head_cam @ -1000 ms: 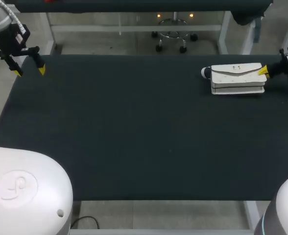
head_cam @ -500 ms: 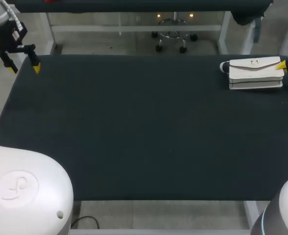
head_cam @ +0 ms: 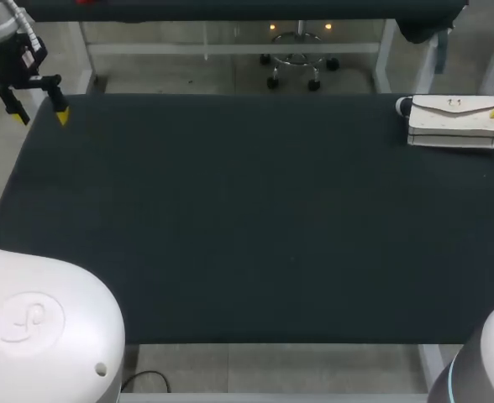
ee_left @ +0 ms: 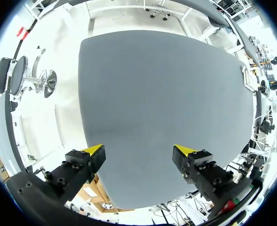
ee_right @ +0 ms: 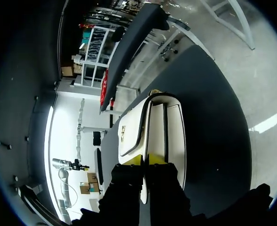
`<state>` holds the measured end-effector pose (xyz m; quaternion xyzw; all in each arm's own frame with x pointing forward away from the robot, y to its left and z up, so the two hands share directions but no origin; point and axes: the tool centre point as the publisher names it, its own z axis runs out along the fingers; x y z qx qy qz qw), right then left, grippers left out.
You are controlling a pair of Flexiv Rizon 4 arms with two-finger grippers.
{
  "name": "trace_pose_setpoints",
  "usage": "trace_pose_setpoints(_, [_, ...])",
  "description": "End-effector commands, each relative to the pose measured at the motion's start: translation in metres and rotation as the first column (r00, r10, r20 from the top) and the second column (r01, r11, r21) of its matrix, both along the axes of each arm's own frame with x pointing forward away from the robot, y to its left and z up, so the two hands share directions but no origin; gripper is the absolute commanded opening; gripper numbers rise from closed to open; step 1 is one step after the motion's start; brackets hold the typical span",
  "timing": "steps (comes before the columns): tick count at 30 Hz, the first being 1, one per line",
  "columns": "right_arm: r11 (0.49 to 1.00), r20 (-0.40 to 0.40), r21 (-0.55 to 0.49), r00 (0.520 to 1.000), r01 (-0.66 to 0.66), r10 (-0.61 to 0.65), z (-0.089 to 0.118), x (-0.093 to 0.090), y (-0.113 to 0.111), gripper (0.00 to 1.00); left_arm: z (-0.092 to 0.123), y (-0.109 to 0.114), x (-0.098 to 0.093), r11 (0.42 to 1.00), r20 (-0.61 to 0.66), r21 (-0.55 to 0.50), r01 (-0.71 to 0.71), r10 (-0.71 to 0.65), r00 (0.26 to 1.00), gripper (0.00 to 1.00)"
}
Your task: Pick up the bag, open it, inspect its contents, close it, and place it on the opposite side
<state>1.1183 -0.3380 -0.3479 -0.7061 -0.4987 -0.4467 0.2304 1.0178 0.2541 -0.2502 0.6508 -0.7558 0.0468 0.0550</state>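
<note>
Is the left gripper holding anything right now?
No, the left gripper is open, with only bare table showing between its fingers.

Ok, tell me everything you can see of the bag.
The bag is white, leather-like, flat and oblong. Its dark-edged front flap is shut, with a small metal clasp on it. It is level, flap up, at the far right corner of the table. The right pincer is shut on one end; no other thing is seen touching it.
</note>
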Motion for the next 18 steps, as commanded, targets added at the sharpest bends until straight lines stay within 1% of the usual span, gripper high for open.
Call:
trace_pose_setpoints(1, [0.957,-0.148,0.083,0.947,-0.277,0.286,-0.0103,0.0119,-0.0036,0.00,0.0014,-0.0032,-0.0006,1.000,-0.002,0.006,0.000,0.000,1.000,1.00])
trace_pose_setpoints(10, [0.951,-0.164,0.101,0.938,-0.291,0.305,-0.0162,0.0073,-0.0073,0.00,0.0024,-0.0047,-0.0025,1.000,-0.003,0.013,0.001,-0.001,1.000,1.00])
trace_pose_setpoints(11, [0.948,-0.165,0.117,0.936,-0.295,0.312,-0.0161,0.0065,-0.0077,0.00,0.0027,-0.0050,-0.0027,1.000,-0.003,0.014,0.001,-0.001,1.000,1.00])
trace_pose_setpoints(14, [0.950,-0.171,0.109,0.935,-0.294,0.309,-0.0166,0.0059,-0.0086,0.00,0.0036,-0.0057,-0.0030,1.000,0.000,0.016,0.002,-0.002,1.000,1.00])
trace_pose_setpoints(16, [0.949,-0.176,0.103,0.934,-0.296,0.311,-0.0166,0.0051,-0.0092,0.33,0.0042,-0.0060,-0.0035,1.000,0.001,0.018,0.002,-0.002,1.000,1.00])
trace_pose_setpoints(17, [0.949,-0.177,0.102,0.933,-0.298,0.312,-0.0162,0.0041,-0.0097,0.89,0.0046,-0.0063,-0.0041,1.000,0.002,0.019,0.003,-0.003,1.000,1.00])
trace_pose_setpoints(18, [0.950,-0.181,0.100,0.933,-0.296,0.310,-0.0160,0.0036,-0.0102,1.00,0.0049,-0.0064,-0.0044,1.000,0.003,0.019,0.004,-0.004,1.000,1.00])
